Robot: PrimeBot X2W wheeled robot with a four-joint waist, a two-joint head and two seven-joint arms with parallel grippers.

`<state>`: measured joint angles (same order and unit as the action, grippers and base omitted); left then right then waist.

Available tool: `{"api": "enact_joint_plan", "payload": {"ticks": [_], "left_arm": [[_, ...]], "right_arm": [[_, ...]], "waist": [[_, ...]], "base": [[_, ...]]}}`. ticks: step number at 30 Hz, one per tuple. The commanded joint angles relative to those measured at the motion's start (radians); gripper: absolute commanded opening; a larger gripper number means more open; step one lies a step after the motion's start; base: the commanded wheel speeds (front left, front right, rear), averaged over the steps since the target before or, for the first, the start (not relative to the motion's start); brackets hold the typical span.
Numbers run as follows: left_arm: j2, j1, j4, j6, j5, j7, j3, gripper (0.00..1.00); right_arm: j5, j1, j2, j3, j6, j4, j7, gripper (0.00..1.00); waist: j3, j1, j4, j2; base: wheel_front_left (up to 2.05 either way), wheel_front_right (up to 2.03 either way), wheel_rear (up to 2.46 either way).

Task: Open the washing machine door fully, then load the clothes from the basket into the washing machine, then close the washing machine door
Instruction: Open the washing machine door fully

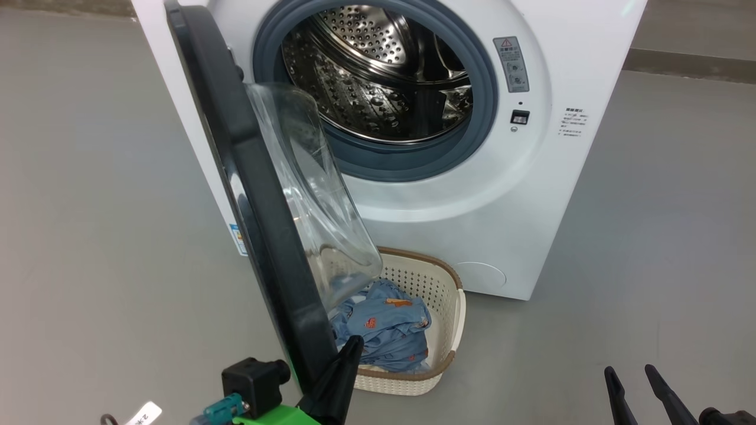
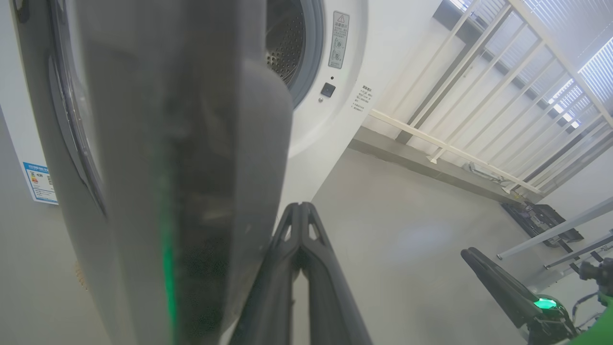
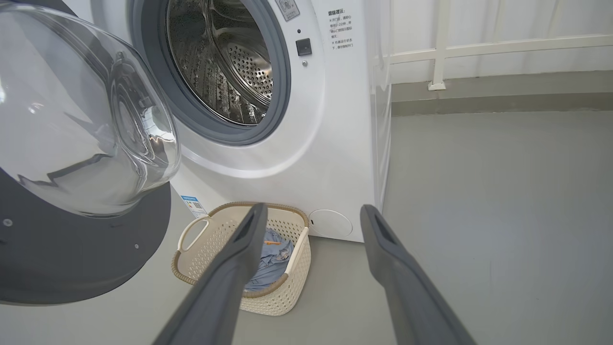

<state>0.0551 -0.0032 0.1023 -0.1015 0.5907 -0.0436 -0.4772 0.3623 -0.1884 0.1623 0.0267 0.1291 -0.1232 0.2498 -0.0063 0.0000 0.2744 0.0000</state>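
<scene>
The white washing machine [image 1: 531, 195] stands with its steel drum [image 1: 378, 71] exposed. Its black door [image 1: 260, 236] swings out toward me, roughly edge-on, glass bowl [image 1: 313, 195] facing the drum side. My left gripper [image 1: 354, 343] is shut with nothing in it, its tips close against the door's lower free edge on the bowl side; in the left wrist view the shut gripper [image 2: 300, 208] lies just right of the door's edge [image 2: 182, 167]. Below the opening sits the cream basket [image 1: 449, 307] with blue printed clothes [image 1: 384, 330]. My right gripper [image 3: 313, 213] hangs open to the right of the basket [image 3: 239, 292], apart from it.
Grey floor spreads to both sides of the machine. A white railing [image 3: 479, 48] and a low kerb [image 3: 503, 91] run behind on the right. A dark case [image 2: 541, 220] lies on the floor far right. The open door overhangs the basket's left part.
</scene>
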Motion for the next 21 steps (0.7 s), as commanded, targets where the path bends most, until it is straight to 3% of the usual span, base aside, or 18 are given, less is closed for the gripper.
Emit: {"api": "enact_joint_plan", "payload": {"ticks": [1,21], "left_arm": [[0.008,-0.047,0.016,-0.013,-0.011,0.012,0.044,0.0],[0.02,-0.048,0.013,-0.052,-0.025,0.014,0.053,0.0]], "right_arm": [[0.001,0.027,0.02,-0.017,0.002,0.022,0.012,1.0],[0.002,0.032,0.011,-0.021,0.002,0.02,0.012,1.0]], "waist": [[0.001,0.0,0.006,0.0],[0.014,0.0,0.118,0.0]], "base": [[0.0,0.0,0.0],[0.0,0.0,0.0]]}}
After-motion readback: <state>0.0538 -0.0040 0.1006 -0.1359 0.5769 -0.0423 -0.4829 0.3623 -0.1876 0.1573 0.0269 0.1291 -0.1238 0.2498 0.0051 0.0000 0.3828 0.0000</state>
